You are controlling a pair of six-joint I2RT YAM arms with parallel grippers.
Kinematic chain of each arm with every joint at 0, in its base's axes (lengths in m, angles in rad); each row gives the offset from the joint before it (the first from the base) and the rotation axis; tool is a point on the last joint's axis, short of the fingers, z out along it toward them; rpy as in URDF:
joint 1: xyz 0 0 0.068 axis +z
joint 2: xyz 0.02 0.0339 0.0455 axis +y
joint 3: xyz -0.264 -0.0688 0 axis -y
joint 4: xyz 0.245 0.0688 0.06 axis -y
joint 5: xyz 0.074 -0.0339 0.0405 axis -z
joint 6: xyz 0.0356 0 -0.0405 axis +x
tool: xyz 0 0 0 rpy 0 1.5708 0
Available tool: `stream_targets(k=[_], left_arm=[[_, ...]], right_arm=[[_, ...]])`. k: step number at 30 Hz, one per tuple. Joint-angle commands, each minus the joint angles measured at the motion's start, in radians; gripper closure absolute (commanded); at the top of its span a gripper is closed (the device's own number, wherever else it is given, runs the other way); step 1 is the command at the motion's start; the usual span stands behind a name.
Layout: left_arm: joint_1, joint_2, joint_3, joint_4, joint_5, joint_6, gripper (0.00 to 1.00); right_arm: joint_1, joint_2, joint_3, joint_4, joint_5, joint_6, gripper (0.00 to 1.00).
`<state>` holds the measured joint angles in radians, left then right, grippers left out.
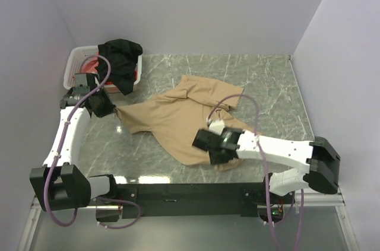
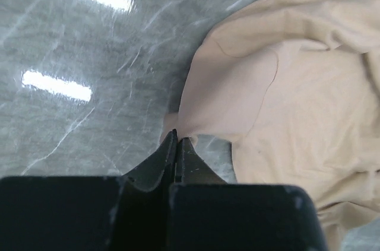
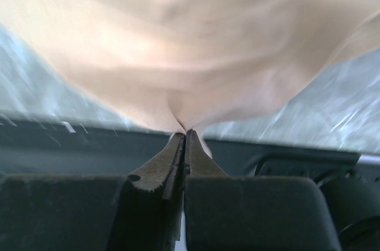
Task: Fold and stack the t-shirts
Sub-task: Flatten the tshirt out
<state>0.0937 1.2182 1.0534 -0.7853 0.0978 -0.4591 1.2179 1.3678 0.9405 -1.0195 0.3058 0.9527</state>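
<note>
The tan t-shirt (image 1: 178, 121) lies crumpled in the middle of the tabletop (image 1: 270, 85), with its far part doubled over itself. The left gripper (image 2: 177, 139) has its fingers pressed together on a thin corner of the cloth at the shirt's left end. The right gripper (image 3: 187, 134) is closed in the same way on a bunch of cloth at the near edge, although that view is blurred.

I judge that the step in hand is to spread the shirt flat before any fold. To do it well, both arms should draw their held points apart slowly and low over the surface, so that the wrinkles go out. The left pinch holds very little cloth and could slip if the pull is sudden. The doubled far part will need a separate smoothing.

The tabletop is grey-green with a marble pattern and is glossy, so lamps reflect on it as bright bars. Pale lilac walls (image 1: 196, 8) close three sides. In the far left corner stands a white lattice basket (image 1: 73, 61). A black t-shirt (image 1: 122, 61) hangs over its rim, and pink-red cloth (image 1: 89, 68) is inside.
</note>
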Motion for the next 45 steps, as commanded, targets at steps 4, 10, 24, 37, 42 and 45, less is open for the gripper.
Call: stream_targets(k=[4,10,24,37,42,45], left_arm=[[0.073,0.015,0.224,-0.035,0.077,0.031,1.00],[0.159,0.046,0.382,-0.103,0.122,0.036,1.00],[0.195,-0.048,0.175,-0.074,0.059,0.068,1.00],[0.195,-0.043,0.155,-0.065,0.075,0.068,1.00],[0.196,-0.048,0.129,-0.062,0.088,0.068,1.00],[0.195,-0.051,0.129,-0.062,0.083,0.066,1.00]], right_arm=[[-0.330,-0.130,0.145,-0.024,0.139,-0.254,0.96],[-0.537,-0.034,0.438,-0.013,0.228,-0.543,0.95],[-0.204,0.034,0.232,0.030,-0.057,-0.448,0.76],[-0.294,-0.134,0.008,0.157,-0.201,-0.304,0.52],[-0.313,-0.115,-0.100,0.278,-0.237,-0.292,0.52],[-0.342,-0.110,-0.127,0.334,-0.247,-0.273,0.51]])
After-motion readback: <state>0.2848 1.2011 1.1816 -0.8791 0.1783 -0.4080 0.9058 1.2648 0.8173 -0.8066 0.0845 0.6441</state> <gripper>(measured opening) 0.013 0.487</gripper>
